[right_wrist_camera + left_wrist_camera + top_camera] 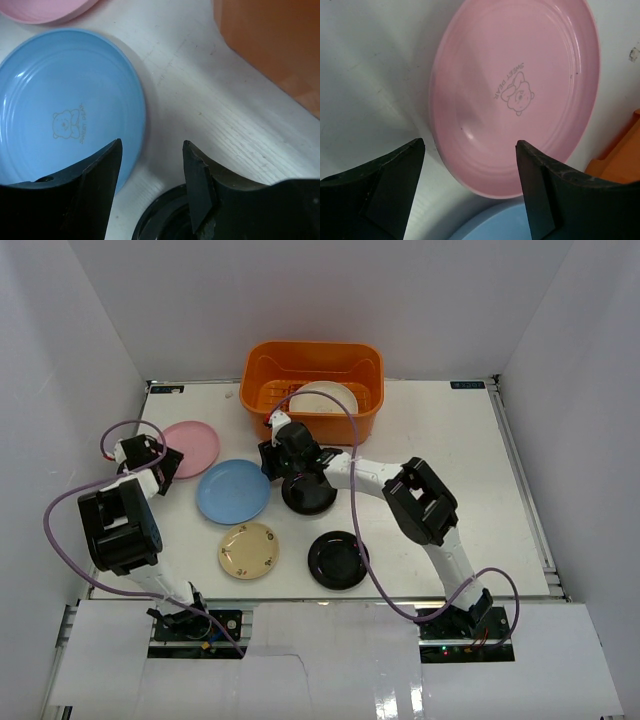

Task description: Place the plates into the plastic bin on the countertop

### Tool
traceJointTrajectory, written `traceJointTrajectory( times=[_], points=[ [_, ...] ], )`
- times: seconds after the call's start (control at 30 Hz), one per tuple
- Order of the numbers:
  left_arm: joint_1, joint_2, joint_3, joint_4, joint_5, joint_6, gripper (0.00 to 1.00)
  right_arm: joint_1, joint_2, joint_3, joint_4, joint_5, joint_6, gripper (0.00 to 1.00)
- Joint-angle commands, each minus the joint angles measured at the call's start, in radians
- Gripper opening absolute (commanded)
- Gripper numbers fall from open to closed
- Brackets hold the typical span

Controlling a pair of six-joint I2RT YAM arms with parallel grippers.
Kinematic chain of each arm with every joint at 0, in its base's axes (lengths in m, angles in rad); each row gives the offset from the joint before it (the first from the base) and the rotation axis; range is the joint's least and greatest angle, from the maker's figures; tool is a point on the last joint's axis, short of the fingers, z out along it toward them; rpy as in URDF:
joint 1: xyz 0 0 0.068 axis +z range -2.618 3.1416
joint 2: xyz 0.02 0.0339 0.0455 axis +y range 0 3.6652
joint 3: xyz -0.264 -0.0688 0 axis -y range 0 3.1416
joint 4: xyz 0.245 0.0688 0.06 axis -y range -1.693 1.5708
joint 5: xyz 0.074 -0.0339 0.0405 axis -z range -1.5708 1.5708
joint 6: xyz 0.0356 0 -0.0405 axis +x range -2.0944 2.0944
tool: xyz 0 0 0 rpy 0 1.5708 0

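The plastic bin (pixel 312 346) is bright orange, and the cream plate (pixel 328 398) shows pale inside it. The desk (pixel 480 490) is white. The pink plate (pixel 195 445) has a thin grey bear outline with lettering at its centre. The light blue plate (pixel 233 491) bears a faint pale bear print. The tan plate (pixel 248 550) carries small brown marks. The near black plate (pixel 337 560) and the far black plate (pixel 310 502) are glossy. The left tool (pixel 470 147) and right tool (pixel 151 145) are black, and the cables (pixel 46 525) are purple.

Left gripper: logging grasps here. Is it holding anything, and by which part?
Nothing held. The left gripper is open above the round pink plate, not closed on it.
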Motion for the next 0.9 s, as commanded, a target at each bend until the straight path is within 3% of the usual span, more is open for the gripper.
traceJointTrajectory(
  times=[0.0, 0.2, 0.33, 0.5, 0.57, 0.7, 0.87],
  points=[
    [0.007, 0.036, 0.040, 0.020, 0.010, 0.002, 0.84, 0.022, 0.036, 0.089, -0.017, 0.026, 0.020, 0.58],
    [0.011, 0.096, 0.071, 0.025, -0.001, 0.024, 0.78, 0.045, 0.126, 0.135, -0.034, 0.066, 0.039, 0.56],
    [0.011, 0.105, 0.071, 0.040, -0.001, 0.018, 0.60, 0.047, 0.159, 0.140, -0.031, 0.049, 0.055, 0.49],
    [0.009, 0.105, 0.074, 0.037, -0.047, 0.019, 0.32, 0.047, 0.127, 0.122, 0.004, 0.055, 0.075, 0.15],
    [0.011, 0.105, 0.071, 0.037, -0.052, 0.024, 0.21, 0.047, 0.090, 0.093, 0.041, 0.066, 0.080, 0.08],
    [0.009, 0.102, 0.069, 0.028, -0.066, 0.033, 0.01, 0.047, -0.080, 0.025, 0.127, 0.133, 0.050, 0.08],
    [0.011, 0.064, 0.065, 0.022, -0.047, 0.030, 0.00, 0.018, -0.232, 0.020, 0.142, 0.174, -0.044, 0.08]
  ],
)
